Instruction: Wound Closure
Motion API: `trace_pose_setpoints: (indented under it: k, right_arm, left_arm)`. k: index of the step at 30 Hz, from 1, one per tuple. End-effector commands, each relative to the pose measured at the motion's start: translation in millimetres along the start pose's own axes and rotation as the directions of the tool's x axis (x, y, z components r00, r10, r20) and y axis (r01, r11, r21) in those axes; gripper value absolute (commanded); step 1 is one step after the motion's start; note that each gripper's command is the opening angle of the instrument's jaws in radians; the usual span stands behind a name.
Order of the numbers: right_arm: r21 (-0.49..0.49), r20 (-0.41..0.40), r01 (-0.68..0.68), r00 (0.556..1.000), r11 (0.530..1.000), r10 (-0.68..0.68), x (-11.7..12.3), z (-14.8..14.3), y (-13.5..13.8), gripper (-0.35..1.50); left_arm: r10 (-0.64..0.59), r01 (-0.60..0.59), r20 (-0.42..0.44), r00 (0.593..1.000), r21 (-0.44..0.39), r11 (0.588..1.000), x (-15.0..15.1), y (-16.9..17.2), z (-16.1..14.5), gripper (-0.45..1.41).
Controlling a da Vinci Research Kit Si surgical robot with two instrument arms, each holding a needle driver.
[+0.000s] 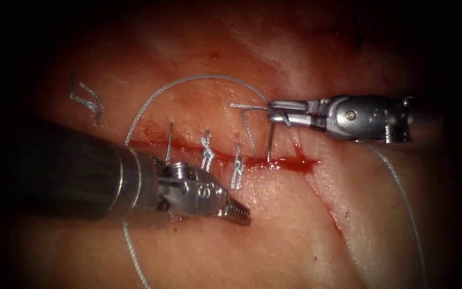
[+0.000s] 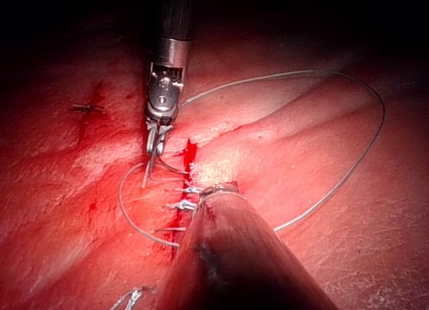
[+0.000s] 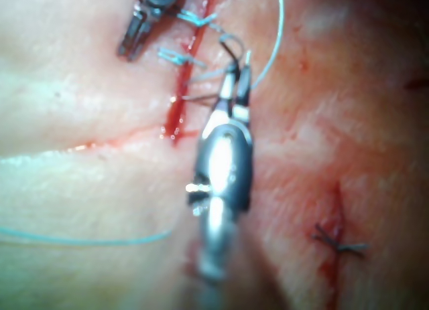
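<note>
The pale pork-belly tissue [image 1: 295,235] is bearing its red horizontal cut [image 1: 225,158], the left tool [image 1: 237,212] is resting below it, fingers seemingly closed and empty, while the right tool [image 1: 277,113] is gripping the thin grey thread [image 1: 188,81], which wants steady tension; the needle is probably the dark stem [image 1: 269,143] standing in the cut.

Two tools [image 1: 239,213] [image 1: 276,113], two knotted stitches [image 1: 207,152] [image 1: 237,170] on one cut [image 1: 274,165], one long thread [image 1: 199,80]

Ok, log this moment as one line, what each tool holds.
left tool: shut, holds nothing, below cut | right tool: shut on thread above cut | needle: not made out | two knots on cut
</note>
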Motion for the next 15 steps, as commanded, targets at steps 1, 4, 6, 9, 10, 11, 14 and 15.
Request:
trace_pose_setpoints:
  k: [1, 4, 6, 9, 10, 11, 14, 15]
  right_arm:
    - [0.001, -0.003, -0.001, 1.000, 1.000, 0.001, -0.4, 0.6, 0.0, -0.35]
    - [0.001, -0.003, -0.014, 1.000, 1.000, 0.014, -0.3, 0.6, 0.2, -0.35]
    - [0.001, -0.002, -0.026, 1.000, 1.000, 0.026, -0.3, 0.7, 0.2, -0.35]
    - [0.001, -0.002, -0.044, 0.999, 0.999, 0.044, -0.3, 0.7, 0.3, -0.35]
    - [0.000, -0.001, -0.050, 0.999, 0.999, 0.050, -0.3, 0.8, 0.3, -0.35]
    - [-0.004, 0.000, -0.056, 0.998, 0.998, 0.056, -0.3, 0.9, 0.4, -0.35]
    - [-0.014, 0.002, -0.075, 0.997, 0.997, 0.075, -0.2, 1.1, 0.7, -0.35]
    - [-0.014, 0.002, -0.100, 0.995, 0.995, 0.100, -0.1, 1.2, 0.7, -0.35]
  left_arm:
    - [0.000, 0.000, 0.000, 1.000, -0.003, 1.000, 0.2, -0.1, 0.8, -0.20]
    - [-0.003, 0.003, -0.003, 1.000, -0.005, 1.000, 0.5, -0.2, 1.1, -0.18]
    - [-0.004, 0.004, -0.003, 1.000, -0.003, 1.000, 0.6, -0.1, 1.3, -0.18]
    - [-0.004, 0.004, -0.002, 1.000, -0.005, 1.000, 0.6, -0.1, 1.4, -0.18]
    - [-0.004, 0.004, -0.002, 1.000, -0.004, 1.000, 0.6, -0.1, 1.5, -0.18]
    - [-0.004, 0.004, -0.002, 1.000, -0.004, 1.000, 0.6, -0.1, 1.5, -0.18]
    - [-0.004, 0.004, -0.002, 1.000, -0.006, 1.000, 0.6, -0.1, 1.7, -0.18]
    - [-0.003, 0.003, -0.001, 1.000, -0.005, 1.000, 0.6, -0.1, 1.7, -0.18]
